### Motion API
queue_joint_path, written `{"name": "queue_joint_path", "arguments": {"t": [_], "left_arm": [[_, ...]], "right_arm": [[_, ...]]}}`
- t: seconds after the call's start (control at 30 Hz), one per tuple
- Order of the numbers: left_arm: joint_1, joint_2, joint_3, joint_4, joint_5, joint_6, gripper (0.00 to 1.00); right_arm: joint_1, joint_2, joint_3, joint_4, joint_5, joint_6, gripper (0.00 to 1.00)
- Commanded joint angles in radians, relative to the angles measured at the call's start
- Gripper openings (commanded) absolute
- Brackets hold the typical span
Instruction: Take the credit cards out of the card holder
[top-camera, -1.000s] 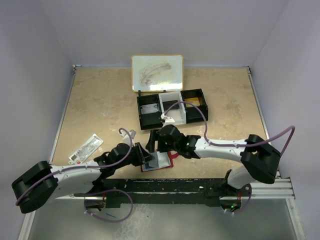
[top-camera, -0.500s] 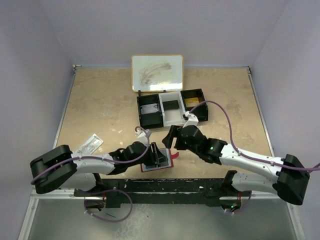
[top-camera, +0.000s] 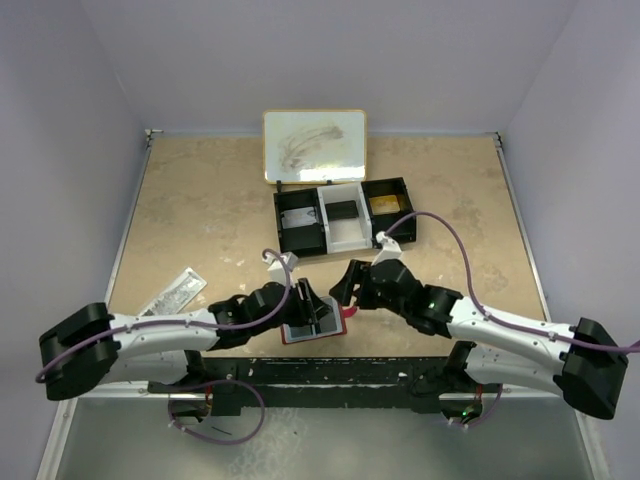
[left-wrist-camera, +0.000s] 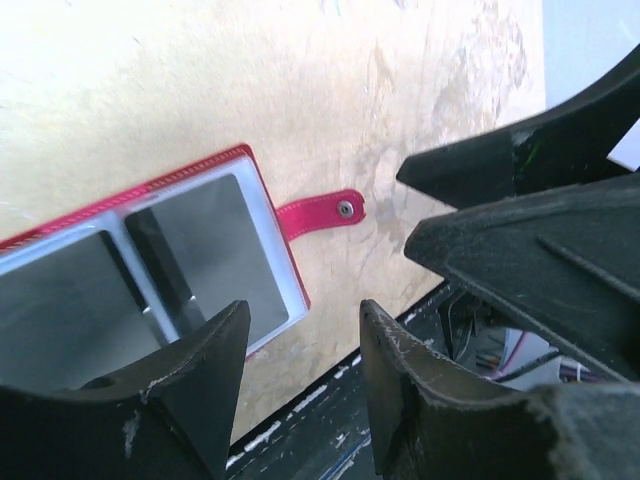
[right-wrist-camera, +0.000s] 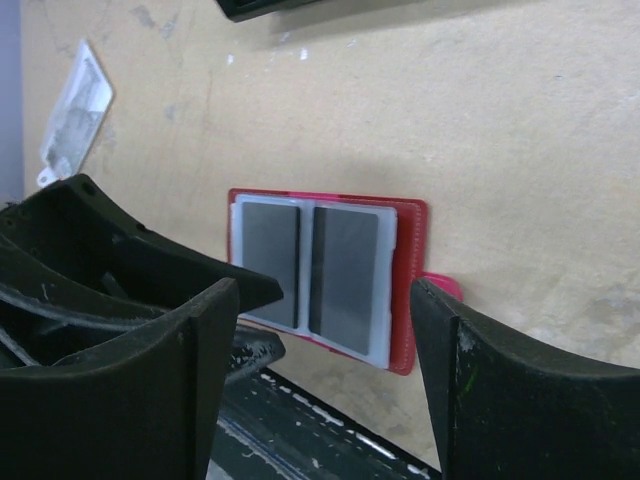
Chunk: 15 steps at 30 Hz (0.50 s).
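Showing the card holder (right-wrist-camera: 320, 265) lying opened flat on the table (top-camera: 200, 220) near its front edge, grey sleeves facing up. Hovering the left gripper (left-wrist-camera: 303, 335) just above it, fingers parted, gripping nothing. Positioning the right gripper (right-wrist-camera: 325, 300) nearby, fingers spread wide, also empty.

A pale beige speckled counter (top-camera: 200, 220) carries a long black three-compartment tray with a white middle (top-camera: 279, 225), a smudged gold-framed whiteboard (top-camera: 314, 145) just behind it, and a crinkled clear plastic packet (top-camera: 172, 293) well to the left
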Motion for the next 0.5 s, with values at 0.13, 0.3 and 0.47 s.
{"name": "queue_joint_path", "arguments": {"t": [0.13, 0.3, 0.47], "left_arm": [[-0.006, -0.233, 0.034, -0.410, -0.281, -0.004, 0.46], [-0.005, -0.269, 0.032, -0.522, -0.339, -0.045, 0.46], [-0.005, -0.265, 0.030, -0.539, -0.357, -0.066, 0.46]], "right_arm": [[-0.001, 0.066, -0.010, 0.220, -0.139, -0.050, 0.64], [-0.001, 0.175, -0.027, 0.355, -0.260, -0.069, 0.55], [-0.001, 0.275, -0.014, 0.443, -0.354, -0.076, 0.50]]}}
